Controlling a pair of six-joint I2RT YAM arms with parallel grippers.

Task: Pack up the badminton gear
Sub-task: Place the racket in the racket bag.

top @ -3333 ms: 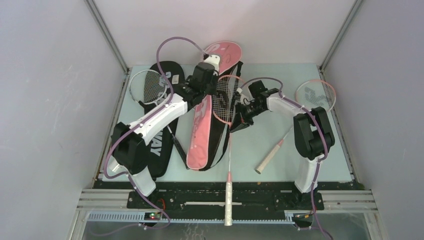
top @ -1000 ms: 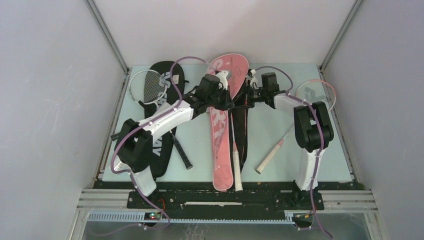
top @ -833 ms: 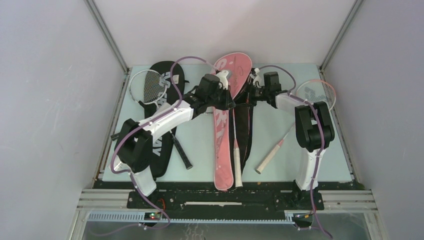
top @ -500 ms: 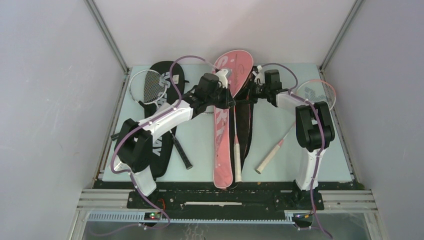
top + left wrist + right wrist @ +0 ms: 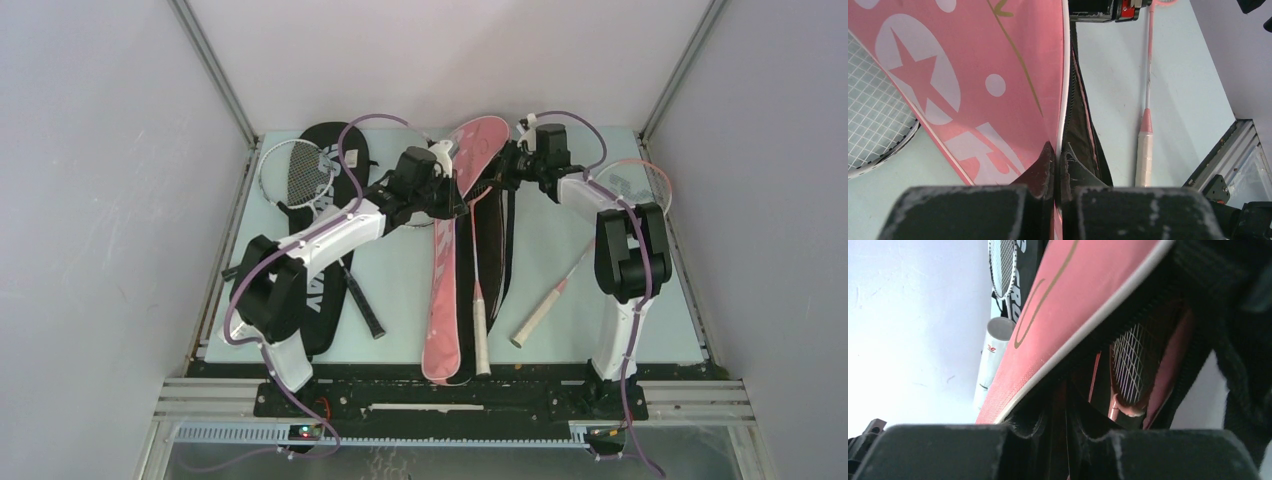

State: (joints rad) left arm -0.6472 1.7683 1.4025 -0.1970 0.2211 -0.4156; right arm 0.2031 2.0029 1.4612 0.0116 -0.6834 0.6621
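Note:
The pink racket cover (image 5: 443, 300) lies lengthwise mid-table, its head (image 5: 482, 138) tipped up at the back and its black inner side (image 5: 497, 255) showing. A pink racket sits inside it, with the strings (image 5: 1132, 362) under the flap and the handle (image 5: 482, 325) sticking out at the front. My left gripper (image 5: 450, 203) is shut on the cover's white-piped edge (image 5: 1062, 100). My right gripper (image 5: 507, 173) is at the cover's open mouth; its jaws stand slightly apart, with a thin fold of the cover (image 5: 1066, 405) loose between them.
A second pink racket (image 5: 628, 186) lies at the right, its handle (image 5: 535, 322) pointing to the front. A white-framed racket (image 5: 298, 172) rests on the black cover (image 5: 318, 295) at the left. A white tube (image 5: 992, 352) lies by the left wall.
My right gripper has moved back, and its jaws have parted. The pink cover's head has tipped further on edge. The racket handle has shifted slightly right.

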